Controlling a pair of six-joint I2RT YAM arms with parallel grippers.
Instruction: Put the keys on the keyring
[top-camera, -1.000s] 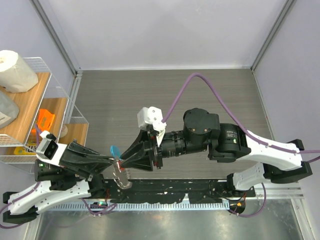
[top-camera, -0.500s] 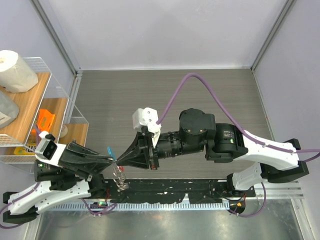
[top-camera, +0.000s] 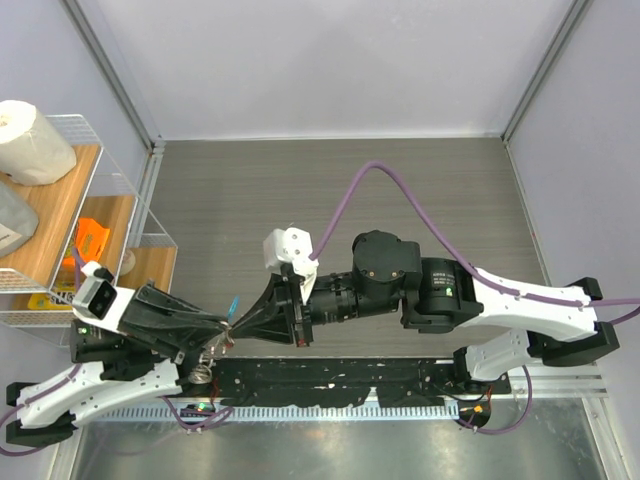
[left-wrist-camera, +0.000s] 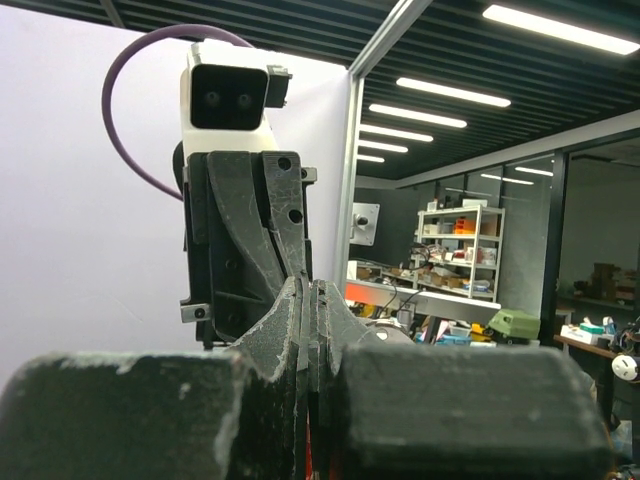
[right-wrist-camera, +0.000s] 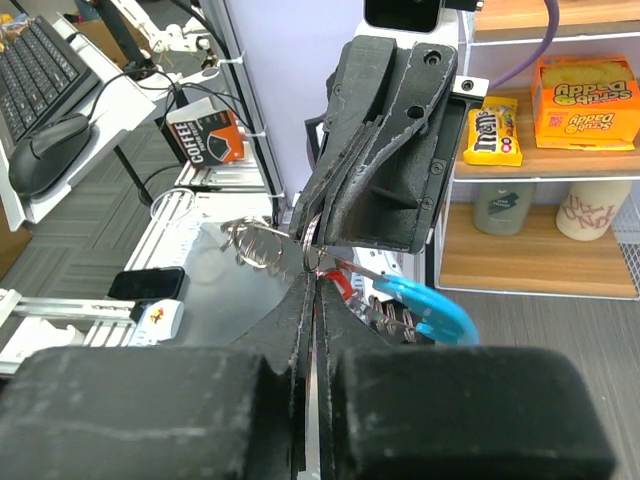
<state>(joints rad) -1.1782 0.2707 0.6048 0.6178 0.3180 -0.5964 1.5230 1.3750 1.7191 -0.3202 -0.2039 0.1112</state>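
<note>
Both arms reach high over the near edge of the table (top-camera: 300, 190) and meet tip to tip; the left gripper (top-camera: 222, 326) points rightward from its base at the near left corner, forearm nearly level; the right gripper (top-camera: 241, 322) points leftward, its arm stretched far across from the right side; the left jaws are pressed together on the keyring (right-wrist-camera: 255, 245), whose ball-chain loops hang off to one side of the meeting tips; the right jaws are pressed together too, hard against the left tips, though whether they pinch chain or key I cannot tell; the blue crescent tag (right-wrist-camera: 425, 308) juts out on the other side of the tips; the red-headed key (right-wrist-camera: 341, 287) sits just beside the right jaws' tip, between it and the tag.
</note>
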